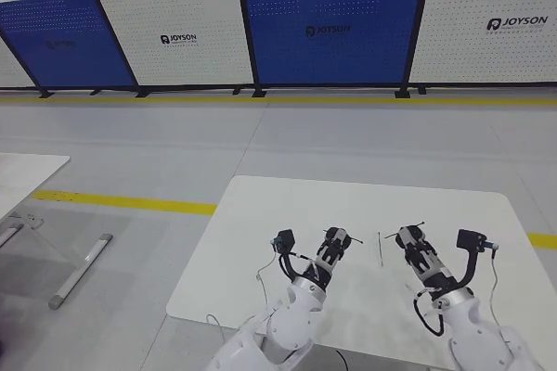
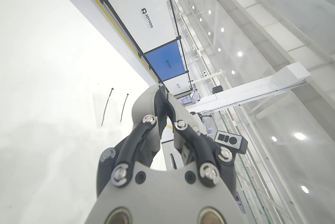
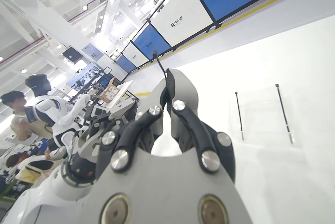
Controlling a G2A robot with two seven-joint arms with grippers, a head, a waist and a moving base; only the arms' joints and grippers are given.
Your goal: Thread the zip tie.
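My right gripper is shut on a black zip tie, whose square head sticks out past the fingertips. In the top view this gripper hovers over the middle of the white table, with the tie showing as a thin strip. My left gripper sits a short way to its left, shut, with a thin black strip crossing its tips. Its pads are pressed together. Two more zip ties lie side by side on the table between the grippers.
The loose ties rest on what looks like a clear sheet. The table's far edge lies beyond them. Another white table stands off to the left across open floor.
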